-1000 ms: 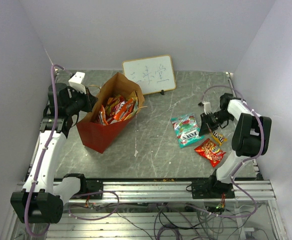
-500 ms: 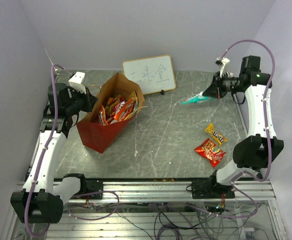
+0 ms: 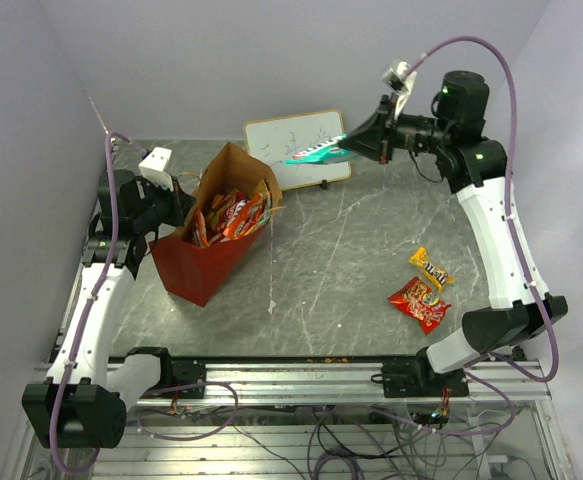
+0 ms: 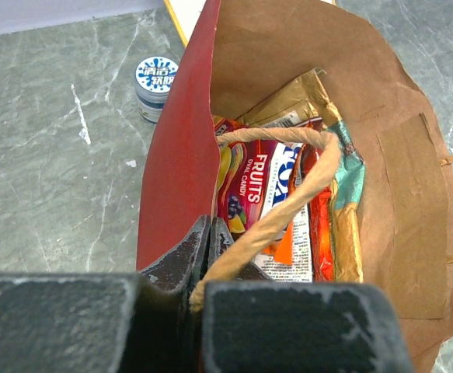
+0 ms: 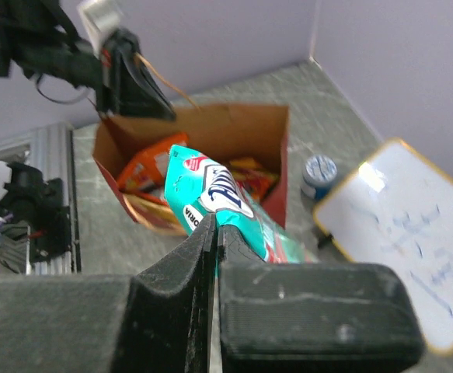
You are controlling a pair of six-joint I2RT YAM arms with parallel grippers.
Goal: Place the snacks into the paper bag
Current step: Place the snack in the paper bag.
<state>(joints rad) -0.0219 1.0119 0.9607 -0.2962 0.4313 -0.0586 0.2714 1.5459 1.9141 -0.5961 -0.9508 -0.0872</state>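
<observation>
Grey marbled table (image 3: 331, 270) boxed in by lilac walls. The bag (image 3: 203, 268) stands open at 9 o'clock on it, red outside and brown inside, mouth tipped toward the centre. It is already well stocked: several packets (image 4: 245, 186) stand on edge inside, red, orange and white, one reading FRUITS and one with a teal edge at the 3 o'clock side of the mouth. They fill the bottom; the upper brown wall is bare.

The left gripper (image 4: 203, 256) is closed on the bag's rim at its 9 o'clock side. The red wall is pinched between the jaws and the handle (image 4: 288, 210) loops up from beside them across the mouth. It looks to be propping the mouth open.

The teal packet (image 3: 314, 153) is in the air at 12 o'clock, over the whiteboard (image 3: 291, 150), just to the 2 o'clock side of the bag's mouth and not yet above it. The right gripper (image 3: 356, 145) is clamped on its trailing end, jaws tight together, and the packet juts out toward the bag.

Left on the table at 4 o'clock are a yellow packet (image 3: 431, 268) and, just nearer, a red packet (image 3: 419, 304), close together and well apart from the bag. So most of the task appears done: one packet is on its way and two are left to fetch.

A small round tub (image 4: 155, 78) sits on the table just behind the bag
</observation>
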